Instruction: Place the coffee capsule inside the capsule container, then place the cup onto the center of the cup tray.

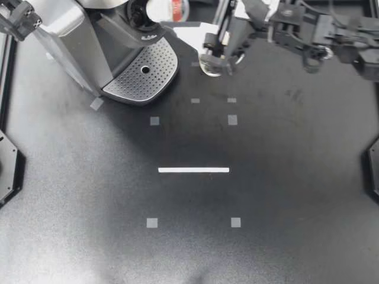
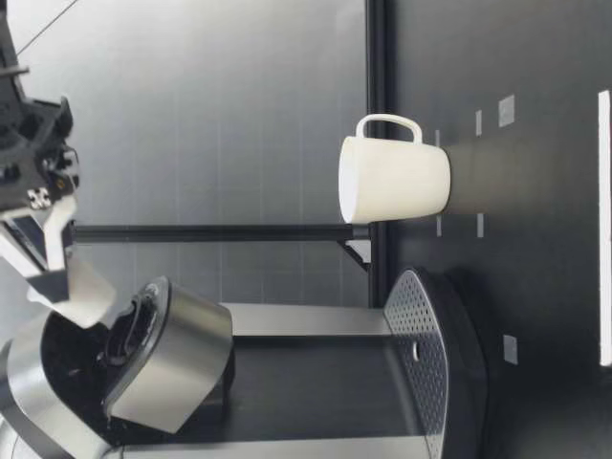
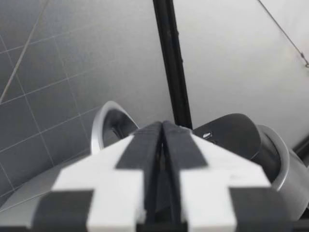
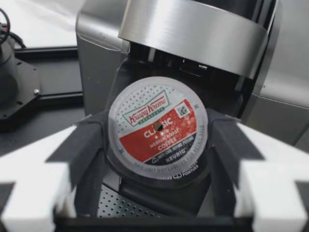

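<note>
my right gripper comes in from 3 o'clock in the top view. it clamps the round foil-topped coffee capsule, with one finger on each side of its rim. in the right wrist view the red-and-white foil faces back toward the wrist. the capsule's axis is tilted from the gripper's own line, its base pointing down and ahead toward the silver and black coffee machine.

the dark round capsule container in the machine's head lies at about 10 o'clock from the gripper in the top view, under the raised silver lid. the capsule seems to sit a little higher than that opening and out in front of it. i judge the coming move needs a reach toward 10 o'clock, a wrist tilt until the base points straight down, and a lowering into the container.

the right arm is the nearer one and stretches across the far part of the dark grey table. my left gripper is pinched closed on nothing, with the machine's rounded top just ahead of its fingertips.

the white ceramic cup stands upright on the table, handle away from the machine. it is at about 3 o'clock from the perforated metal cup tray and not yet on it.
</note>
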You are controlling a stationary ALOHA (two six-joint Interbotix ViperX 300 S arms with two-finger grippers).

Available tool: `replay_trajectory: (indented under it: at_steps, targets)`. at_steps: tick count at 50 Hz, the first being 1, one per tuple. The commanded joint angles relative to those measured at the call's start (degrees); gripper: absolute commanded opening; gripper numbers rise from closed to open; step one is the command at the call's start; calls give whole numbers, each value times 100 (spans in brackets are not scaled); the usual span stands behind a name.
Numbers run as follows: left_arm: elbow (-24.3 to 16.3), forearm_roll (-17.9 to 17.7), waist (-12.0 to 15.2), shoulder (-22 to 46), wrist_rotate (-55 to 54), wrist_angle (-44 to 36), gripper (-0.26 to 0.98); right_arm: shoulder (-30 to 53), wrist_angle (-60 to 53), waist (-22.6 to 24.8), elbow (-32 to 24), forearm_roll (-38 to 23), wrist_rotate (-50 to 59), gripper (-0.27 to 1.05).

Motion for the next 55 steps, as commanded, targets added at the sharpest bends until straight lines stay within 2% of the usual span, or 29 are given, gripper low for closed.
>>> replay_trajectory:
  at_steps: [1,55]
  targets:
    - [-97,35,18,-9,9,0,13,0,-35,-53,-237,-9,-18,55]
    - [-62,44,18,-9,35,0,13,703,79,-62,-721,-105,-18,55]
